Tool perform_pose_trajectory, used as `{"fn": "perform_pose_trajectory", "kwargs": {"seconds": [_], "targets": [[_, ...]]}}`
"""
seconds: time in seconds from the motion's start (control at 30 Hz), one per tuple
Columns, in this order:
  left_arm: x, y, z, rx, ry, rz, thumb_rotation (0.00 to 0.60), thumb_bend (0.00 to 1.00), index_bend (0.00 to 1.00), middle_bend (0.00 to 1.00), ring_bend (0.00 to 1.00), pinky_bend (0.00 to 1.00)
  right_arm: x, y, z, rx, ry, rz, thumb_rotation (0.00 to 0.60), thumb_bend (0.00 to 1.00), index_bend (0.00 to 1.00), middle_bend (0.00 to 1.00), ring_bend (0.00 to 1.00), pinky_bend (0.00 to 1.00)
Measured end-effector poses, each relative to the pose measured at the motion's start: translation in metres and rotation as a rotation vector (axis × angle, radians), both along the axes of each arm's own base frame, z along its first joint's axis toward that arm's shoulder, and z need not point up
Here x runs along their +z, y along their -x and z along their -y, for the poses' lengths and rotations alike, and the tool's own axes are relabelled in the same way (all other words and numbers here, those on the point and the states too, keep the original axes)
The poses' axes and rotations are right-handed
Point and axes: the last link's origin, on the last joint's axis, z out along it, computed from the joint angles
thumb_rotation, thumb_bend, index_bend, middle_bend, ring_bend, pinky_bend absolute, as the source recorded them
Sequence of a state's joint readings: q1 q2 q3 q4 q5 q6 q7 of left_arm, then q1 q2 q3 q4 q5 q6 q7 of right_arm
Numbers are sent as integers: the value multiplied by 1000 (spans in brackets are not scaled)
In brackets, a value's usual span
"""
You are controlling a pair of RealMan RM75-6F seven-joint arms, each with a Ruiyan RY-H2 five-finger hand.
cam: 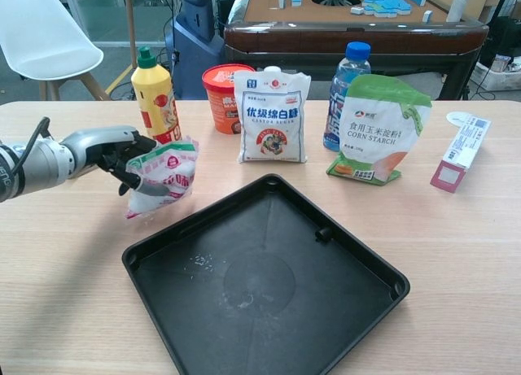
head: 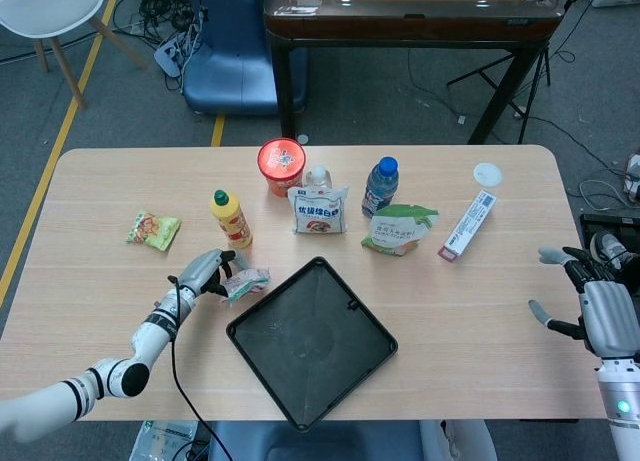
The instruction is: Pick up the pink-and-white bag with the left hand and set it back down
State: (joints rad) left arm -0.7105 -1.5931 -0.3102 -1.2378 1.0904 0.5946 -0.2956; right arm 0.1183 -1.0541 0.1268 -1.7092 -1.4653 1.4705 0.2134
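The pink-and-white bag (head: 246, 282) (cam: 164, 173) is held tilted above the table just left of the black tray's far-left corner. My left hand (head: 203, 272) (cam: 112, 150) is at the bag's left side with its dark fingers (cam: 135, 178) wrapped around the bag. My right hand (head: 602, 306) hovers off the table's right edge, fingers spread and holding nothing; the chest view does not show it.
A black tray (head: 312, 353) (cam: 269, 298) fills the near middle. Behind the bag stands a yellow bottle (head: 230, 219) (cam: 153, 94). Along the back are a red cup (head: 281, 166), white sugar bag (head: 318, 212), water bottle (head: 380, 186), corn starch pouch (head: 398, 229) and a box (head: 468, 226). A snack packet (head: 153, 228) lies far left.
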Motion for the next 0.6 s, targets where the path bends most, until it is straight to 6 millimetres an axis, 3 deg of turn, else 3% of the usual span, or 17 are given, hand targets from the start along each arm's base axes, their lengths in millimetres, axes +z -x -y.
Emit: {"fn": "perform_pose_trajectory", "kwargs": {"seconds": [0.2,0.4,0.6], "targets": [[-8,5,1,15,37,-9,580,281,366,568,495,598,-1,0,2,1,-4,0,600,234,239,321,163,202],[-11,4,2,26,52,2,368,280,243,440,393,552,-1,0,3,1,-4,0,600,234,239,321,163,202],[-10,-1,4,19,59,1,336,280,177,380,335,536,-2,1,2,-1,-3,1,600,234,239,321,163,202]]}}
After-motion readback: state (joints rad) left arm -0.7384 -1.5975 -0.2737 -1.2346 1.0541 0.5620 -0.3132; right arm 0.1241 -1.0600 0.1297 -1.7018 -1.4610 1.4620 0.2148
